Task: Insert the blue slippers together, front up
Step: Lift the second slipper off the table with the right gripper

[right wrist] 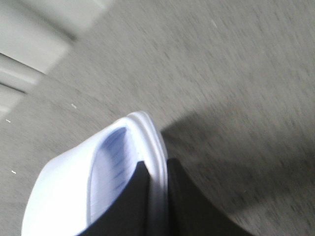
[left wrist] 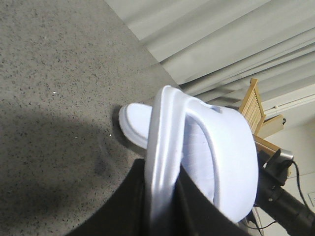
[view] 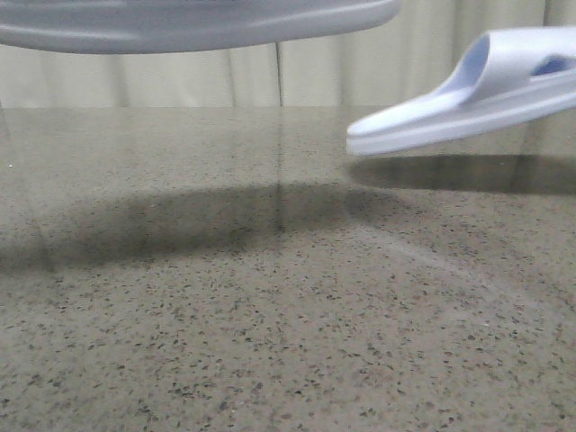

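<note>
Nearest item: left slipper (view: 198, 25), a grey-lit sole close to the front camera, crossing the upper left of that view, airborne, long axis roughly level and running left to right.
Left gripper (left wrist: 162, 196): clamped on the left slipper's side edge; in the left wrist view dark fingers (left wrist: 128, 201) sit either side of the pale rim, strap and ribbed footbed showing beyond them.
Tabletop (view: 270, 315): speckled grey-brown stone, bare below both slippers, carrying their shadows.
Right slipper (view: 468, 90): lifted off the tabletop at the right of the front view, strap opening uppermost, toe end pointing left and dipping slightly, heel end out of frame.
Right gripper (right wrist: 156, 201): gripping the right slipper's rim between dark fingers (right wrist: 123, 206); that wrist picture is blurred, so finer detail cannot be told.
Backdrop: pale pleated curtain (view: 315, 67) behind the table.
Key relation: slippers apart, one per arm, the right one lower in the front view with its toe aimed towards the left one; whether their long axes line up cannot be told.
Judged step: carrying the two towards each other for nesting; joining not yet done.
Judged need: matched axes and fronts before sliding one into the other's strap.
</note>
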{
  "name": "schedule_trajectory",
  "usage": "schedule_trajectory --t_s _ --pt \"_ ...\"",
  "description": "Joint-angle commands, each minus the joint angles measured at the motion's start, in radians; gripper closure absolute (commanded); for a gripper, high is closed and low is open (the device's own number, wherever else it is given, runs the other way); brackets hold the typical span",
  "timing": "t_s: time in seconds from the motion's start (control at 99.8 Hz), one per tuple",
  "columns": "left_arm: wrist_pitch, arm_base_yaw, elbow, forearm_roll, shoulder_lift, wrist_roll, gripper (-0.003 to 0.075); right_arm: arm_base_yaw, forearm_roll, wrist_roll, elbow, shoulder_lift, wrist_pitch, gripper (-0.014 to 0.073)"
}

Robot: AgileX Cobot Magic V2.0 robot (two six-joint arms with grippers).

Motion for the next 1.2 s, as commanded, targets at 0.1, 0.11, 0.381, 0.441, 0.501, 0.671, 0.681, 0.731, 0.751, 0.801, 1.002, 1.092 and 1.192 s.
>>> schedule_trajectory --t_s 0.1,0.11,0.381,0.441,0.501,0.671,0.681,0.731,0.751,0.801,1.002,1.092,1.192 --pt "0.049 -0.010 -0.037 -0.057 -0.001 -0.005 0.0705 -0.002 0.009 -0.054 -0.165 -0.024 -0.053 0.0701" --pt "0.051 -0.010 -0.037 -0.057 -0.001 -0.005 0.0705 -0.002 0.009 -0.056 -0.175 -0.024 -0.053 0.0701" --pt "0.068 -0.010 -0.037 -0.057 -0.001 -0.007 0.0705 -0.012 0.009 -0.091 -0.321 -0.024 0.017 0.0701" --pt "0.070 -0.010 -0.037 -0.057 -0.001 -0.007 0.0705 -0.029 0.009 -0.095 -0.347 -0.024 0.048 0.0701" --pt "0.074 -0.010 -0.037 -0.057 -0.001 -0.007 0.0704 -0.044 0.009 -0.097 -0.366 -0.024 0.086 0.0701" --pt "0.078 -0.010 -0.037 -0.057 -0.001 -0.011 0.0705 -0.072 0.047 -0.135 -0.390 -0.044 0.171 0.0701" --pt "0.078 -0.010 -0.037 -0.057 -0.001 -0.011 0.0705 -0.072 0.052 -0.136 -0.390 -0.045 0.176 0.0701" --pt "0.078 -0.010 -0.037 -0.057 -0.001 -0.011 0.0705 -0.072 0.075 -0.154 -0.390 -0.056 0.196 0.0701" --pt "0.078 -0.010 -0.037 -0.057 -0.001 -0.011 0.0705 -0.072 0.086 -0.162 -0.390 -0.063 0.203 0.0701" --pt "0.078 -0.010 -0.037 -0.057 -0.001 -0.011 0.0705 -0.072 0.106 -0.181 -0.390 -0.076 0.218 0.0701" --pt "0.078 -0.010 -0.037 -0.057 -0.001 -0.011 0.0705 -0.072 0.136 -0.193 -0.390 -0.144 0.248 0.0701" --pt "0.078 -0.010 -0.037 -0.057 0.001 -0.011 0.0705 -0.072 0.139 -0.193 -0.390 -0.167 0.284 0.0701" --pt "0.078 -0.010 -0.037 -0.057 0.011 -0.011 0.0705 -0.072 0.141 -0.193 -0.390 -0.185 0.313 0.0701"
